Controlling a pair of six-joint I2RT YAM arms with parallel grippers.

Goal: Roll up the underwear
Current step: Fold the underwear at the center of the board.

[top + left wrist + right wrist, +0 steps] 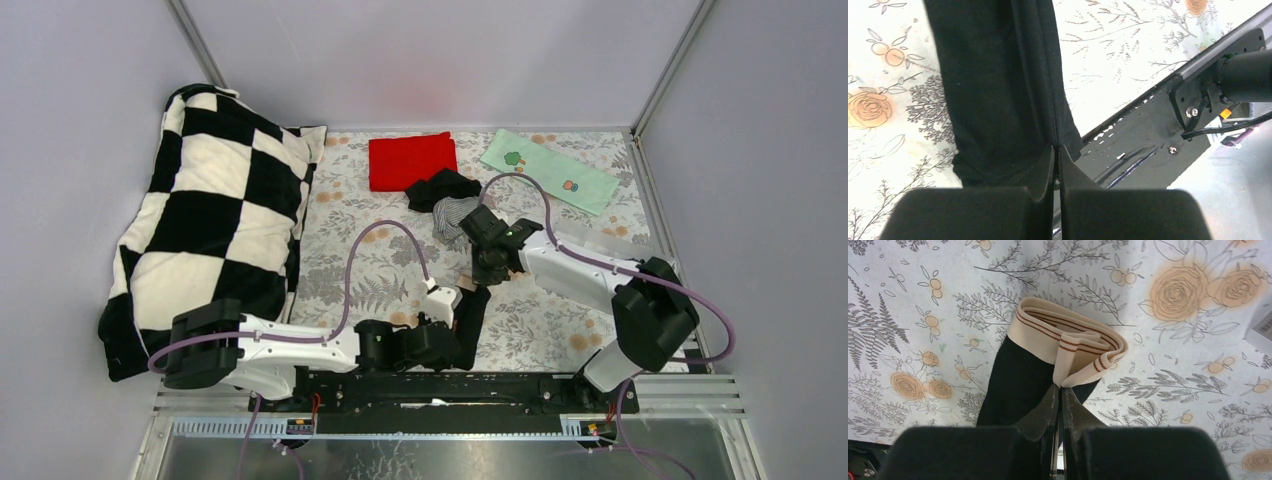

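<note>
Underwear [474, 314], a long black cloth strip, runs six to twelve o'clock: left gripper [1057, 154] pinches its near end, right gripper [1059, 390] its cream striped waistband [1073, 332].

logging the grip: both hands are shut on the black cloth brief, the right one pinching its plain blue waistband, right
The right wrist view shows the waistband is cream elastic with thin brown stripes, not plain blue. The rest holds: the right hand is shut on it and the left hand on the black cloth brief.
</note>
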